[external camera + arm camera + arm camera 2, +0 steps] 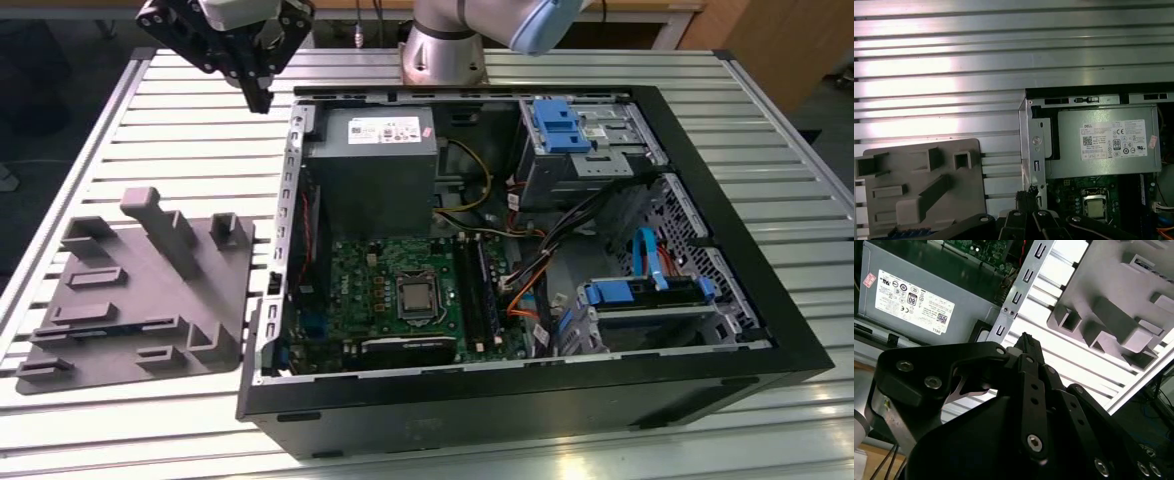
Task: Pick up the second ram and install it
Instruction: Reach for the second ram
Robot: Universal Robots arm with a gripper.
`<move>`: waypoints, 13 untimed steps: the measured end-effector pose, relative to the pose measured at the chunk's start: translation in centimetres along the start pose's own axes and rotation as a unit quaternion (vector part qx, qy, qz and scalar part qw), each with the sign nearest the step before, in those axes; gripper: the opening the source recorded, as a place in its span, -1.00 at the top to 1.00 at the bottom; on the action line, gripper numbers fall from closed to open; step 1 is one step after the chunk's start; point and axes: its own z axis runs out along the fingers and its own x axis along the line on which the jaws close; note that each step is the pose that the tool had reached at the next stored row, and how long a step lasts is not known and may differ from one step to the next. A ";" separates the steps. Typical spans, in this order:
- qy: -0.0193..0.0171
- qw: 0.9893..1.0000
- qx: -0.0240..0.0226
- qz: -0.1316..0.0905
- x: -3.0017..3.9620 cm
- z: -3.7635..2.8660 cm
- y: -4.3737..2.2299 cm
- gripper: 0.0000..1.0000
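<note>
Above the table [174, 135], just outside the open PC case [467, 420], the pincer [260, 98] hangs tips down. Its fingers [1033, 385] are pressed together and grip nothing; in the second wrist view the tips meet with no gap. The case side wall and power supply [371, 165] sit just beside it. The second ram [909, 232] is well apart from the pincer: a blue strip lying in a slot of the grey holder [134, 300] on the table, at the holder's end farthest from the pincer. The motherboard [400, 290] lies past the power supply.
</note>
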 end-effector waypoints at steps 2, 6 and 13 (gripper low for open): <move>0.000 1.000 0.000 0.000 0.11 0.00 -0.01 0.79; 0.000 1.000 0.000 0.000 0.34 0.00 -0.03 0.79; 0.000 1.000 0.000 0.000 0.78 0.00 -0.06 0.79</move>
